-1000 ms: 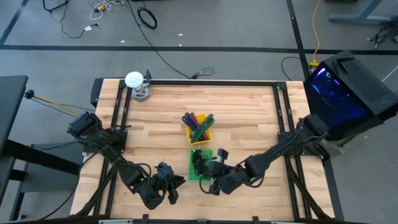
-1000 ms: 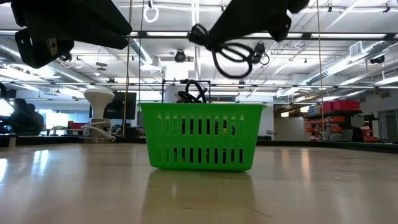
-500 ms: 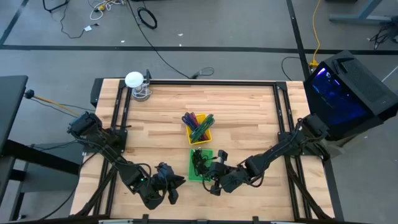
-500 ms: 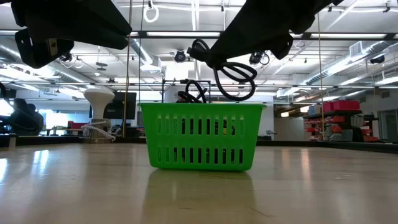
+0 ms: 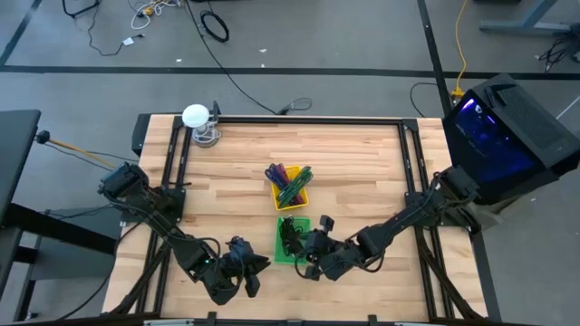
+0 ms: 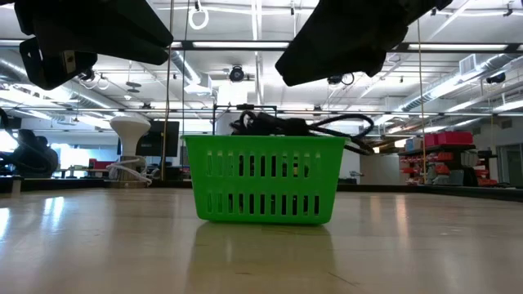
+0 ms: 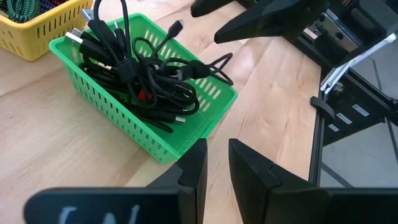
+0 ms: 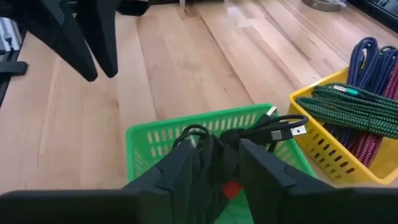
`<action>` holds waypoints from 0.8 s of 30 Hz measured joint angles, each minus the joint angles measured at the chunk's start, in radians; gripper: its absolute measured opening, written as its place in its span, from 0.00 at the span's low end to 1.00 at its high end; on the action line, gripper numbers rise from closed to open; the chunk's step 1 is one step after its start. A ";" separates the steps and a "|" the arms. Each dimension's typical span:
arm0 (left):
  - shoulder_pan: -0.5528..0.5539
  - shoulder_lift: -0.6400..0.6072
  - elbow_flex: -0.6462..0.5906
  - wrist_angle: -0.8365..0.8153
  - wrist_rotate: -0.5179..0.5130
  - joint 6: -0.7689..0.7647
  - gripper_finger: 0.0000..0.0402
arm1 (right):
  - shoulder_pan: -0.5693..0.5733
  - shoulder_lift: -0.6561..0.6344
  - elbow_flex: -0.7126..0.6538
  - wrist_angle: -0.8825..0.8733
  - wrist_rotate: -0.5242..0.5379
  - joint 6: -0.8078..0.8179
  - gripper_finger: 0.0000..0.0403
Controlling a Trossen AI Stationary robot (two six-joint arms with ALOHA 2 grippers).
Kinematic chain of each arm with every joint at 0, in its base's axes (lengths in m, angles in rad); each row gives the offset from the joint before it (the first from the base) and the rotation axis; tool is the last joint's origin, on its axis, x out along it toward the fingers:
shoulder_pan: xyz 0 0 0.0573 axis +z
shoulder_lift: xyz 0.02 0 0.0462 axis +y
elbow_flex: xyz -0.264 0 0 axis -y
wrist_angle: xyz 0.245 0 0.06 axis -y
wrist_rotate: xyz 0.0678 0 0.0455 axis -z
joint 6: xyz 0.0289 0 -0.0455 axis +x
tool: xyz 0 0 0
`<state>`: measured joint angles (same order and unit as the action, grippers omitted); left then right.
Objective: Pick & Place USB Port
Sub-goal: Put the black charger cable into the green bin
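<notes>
1. From above, the right claw (image 5: 306, 256) hangs over the green basket (image 5: 292, 240) near the front edge of the wooden surface (image 5: 362, 172); the basket's contents read only as a dark tangle there.
2. The left wrist view resolves that tangle: black USB cables (image 7: 146, 78) lie piled in the basket, one plug (image 7: 176, 26) rising above the far rim and one loop spilling over the side toward the right arm.
3. The right wrist view shows the right claw's fingers (image 8: 186, 165) spread a little, directly above the pile and gripping nothing; a cable plug (image 8: 292, 129) pokes toward the yellow basket (image 8: 323, 146) of braided cords just beside the green one.
4. At surface height, the cables heap above the green rim, a loop (image 6: 347, 124) drooping over one side.
5. The left claw (image 7: 214, 165) waits near the front edge, well apart from the basket, fingers slightly parted and empty.
6. A white lamp-like object (image 5: 196, 118) stands at the far left corner.
</notes>
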<state>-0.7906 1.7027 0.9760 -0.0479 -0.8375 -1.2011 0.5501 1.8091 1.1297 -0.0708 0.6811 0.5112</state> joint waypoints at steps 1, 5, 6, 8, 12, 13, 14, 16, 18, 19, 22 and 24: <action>0.000 0.000 0.000 0.000 0.000 0.000 0.17 | -0.002 0.000 0.000 0.000 0.000 0.000 0.34; 0.000 0.000 0.000 0.000 0.000 0.000 0.17 | -0.012 0.000 0.000 0.000 -0.003 0.000 0.36; 0.000 0.000 0.000 0.000 0.000 0.000 0.17 | -0.014 0.000 0.000 0.000 -0.011 0.006 0.36; 0.000 0.000 0.000 0.000 0.000 0.000 0.17 | -0.017 0.000 0.000 -0.005 -0.044 0.017 0.35; 0.000 0.000 0.000 0.000 0.000 0.000 0.17 | -0.017 0.000 0.000 -0.083 -0.102 0.035 0.33; 0.000 0.000 0.000 0.000 0.000 0.000 0.17 | -0.016 0.000 0.000 -0.101 -0.114 0.035 0.32; 0.000 0.000 0.000 0.000 0.000 0.000 0.17 | -0.016 0.000 0.000 -0.117 -0.119 0.039 0.31; 0.000 0.000 0.000 0.000 0.000 0.000 0.17 | -0.015 0.000 0.000 -0.148 -0.134 0.056 0.30; 0.000 0.000 0.000 0.000 0.000 0.000 0.17 | -0.016 0.000 0.000 -0.170 -0.164 0.072 0.30; 0.000 0.000 0.000 0.000 0.000 0.000 0.17 | -0.016 0.000 0.000 -0.179 -0.181 0.080 0.30; 0.000 0.000 0.000 0.000 0.000 0.000 0.17 | -0.017 0.000 0.000 -0.185 -0.208 0.084 0.31; 0.000 0.000 0.000 0.000 0.000 0.000 0.17 | -0.017 0.000 0.000 -0.184 -0.221 0.087 0.32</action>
<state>-0.7906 1.7027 0.9760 -0.0479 -0.8373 -1.2011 0.5335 1.8095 1.1297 -0.2550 0.4600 0.5980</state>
